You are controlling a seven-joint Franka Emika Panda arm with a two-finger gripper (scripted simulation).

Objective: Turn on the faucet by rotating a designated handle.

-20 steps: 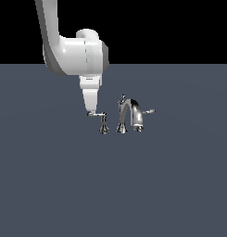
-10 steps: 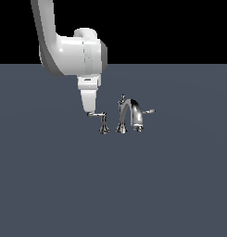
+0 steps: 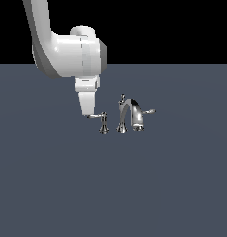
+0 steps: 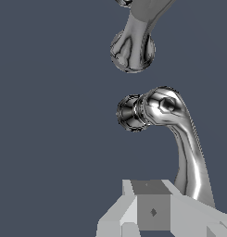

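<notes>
In the wrist view the end effector [image 4: 154, 213] fills the near edge of the picture as a pale grey block, and only one finger [image 4: 152, 210] of it reads clearly. Whether it is released or clenched cannot be told from either view, since the second finger never shows apart from the first.

Right against that finger runs the handle [image 4: 191, 162], a slim chrome lever. Its outer end passes just beside the grey block, seemingly touching it, though the contact itself is hidden. From there the lever sweeps away to its hub, which sits on a short flared pedestal [image 4: 131, 112] standing on the table [image 4: 50, 115]. So the long axis of the handle runs from the end effector outward to the pedestal, roughly level with the table.

The exterior view agrees: the end effector [image 3: 88, 112] hangs low with its tip at the free end of the handle [image 3: 97, 115], which reaches toward the exterior view's left from its pedestal [image 3: 104, 128]. The pivot therefore lies to the exterior view's right of the tip.

Farther on stands the rest of the faucet [image 3: 129, 115], its arched spout [image 3: 135, 112] tall above the handle, and beyond it a second lever [image 3: 149, 111] well apart from the arm.

As a judgement, the coming move is a sideways push on the lever's free end, swinging it about the pedestal; the risk is the tip slipping off the thin chrome.
</notes>
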